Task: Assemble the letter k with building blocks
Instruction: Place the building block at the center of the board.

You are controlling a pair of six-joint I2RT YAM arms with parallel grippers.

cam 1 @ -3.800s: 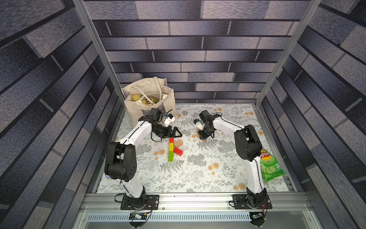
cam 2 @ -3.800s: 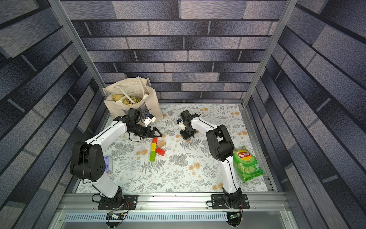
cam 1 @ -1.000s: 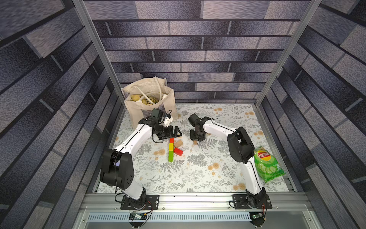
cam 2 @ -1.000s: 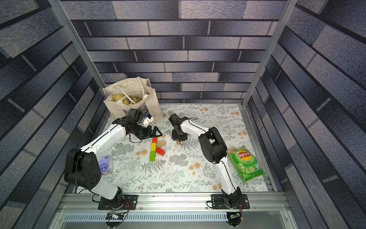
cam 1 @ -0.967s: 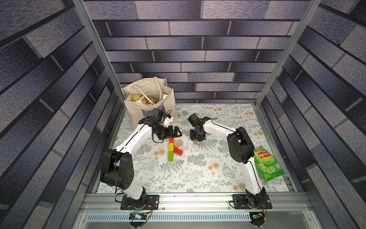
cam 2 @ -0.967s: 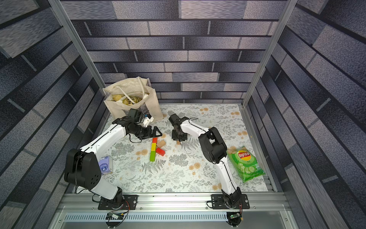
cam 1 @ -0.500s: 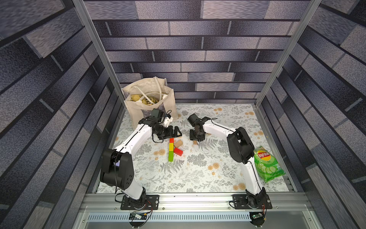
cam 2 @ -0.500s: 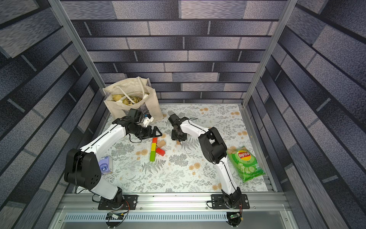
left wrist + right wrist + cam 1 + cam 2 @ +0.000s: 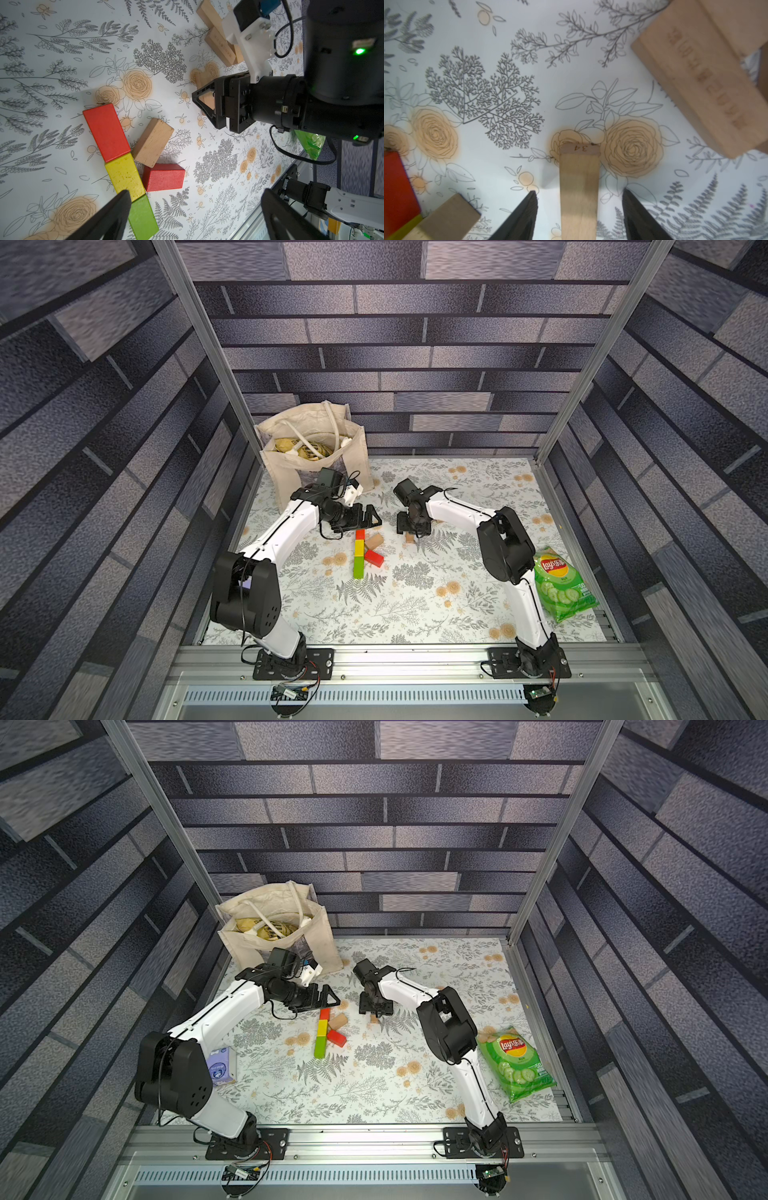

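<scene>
On the floral counter [image 9: 415, 614], the left gripper [image 9: 369, 519] is held at twelve o'clock of the figure, its jaws spread wide and empty. The right gripper [image 9: 579, 194] is seen at two o'clock, jaws parted, with a plain wooden block [image 9: 579, 166] lying untouched between them. A stem is formed by the red block [image 9: 106, 133], yellow block [image 9: 124, 174] and green block [image 9: 142, 218]. The arms are given by a second plain block [image 9: 152, 142] and a second red block [image 9: 164, 176]. The K is judged nearly done, with perhaps only longer arms left.

Front middle of table [image 9: 374, 614] bare, wide passage. Back-left corner blocked by bag [image 9: 316, 456]; crisp packet [image 9: 561, 585] at right edge. Mid-table block cluster [image 9: 360, 556], left gripper [image 9: 373, 517] at its far end. Narrow lane between cluster and plain block [image 9: 578, 176] under right gripper [image 9: 578, 192]; small gap each side of block inside jaws.
</scene>
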